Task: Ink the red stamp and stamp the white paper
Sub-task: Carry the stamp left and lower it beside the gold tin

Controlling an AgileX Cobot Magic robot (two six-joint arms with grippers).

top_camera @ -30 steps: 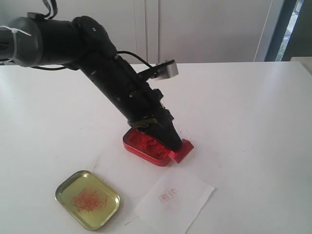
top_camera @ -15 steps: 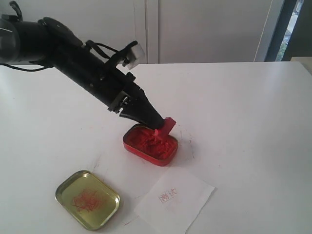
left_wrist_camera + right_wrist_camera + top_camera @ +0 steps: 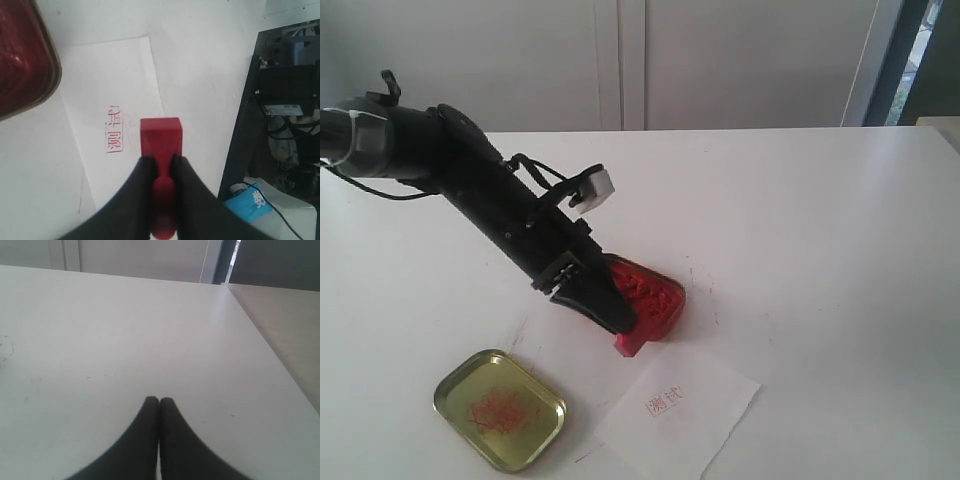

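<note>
My left gripper (image 3: 617, 325) (image 3: 161, 161) is shut on the knobbed handle of the red stamp (image 3: 632, 341) (image 3: 160, 142). It holds the stamp in the air, over the front edge of the red oval ink tin (image 3: 650, 295) (image 3: 22, 60) and just short of the white paper (image 3: 678, 410) (image 3: 112, 105). A small red rectangular print (image 3: 664, 404) (image 3: 114, 136) shows on the sheet, beside the stamp's base in the left wrist view. My right gripper (image 3: 159, 401) is shut with nothing in it, over bare table, and does not show in the exterior view.
A brass-coloured tin lid (image 3: 499, 408) smeared with red ink lies at the front left, beside the paper. In the left wrist view the table edge (image 3: 250, 90) runs near the paper, with dark equipment (image 3: 287, 105) beyond it. The black left arm (image 3: 470, 190) slants across the left side.
My left gripper has swung the stamp from beside the ink tin up over the ink, then forward and down to just short of the paper. The arm has lowered and leans further left.
</note>
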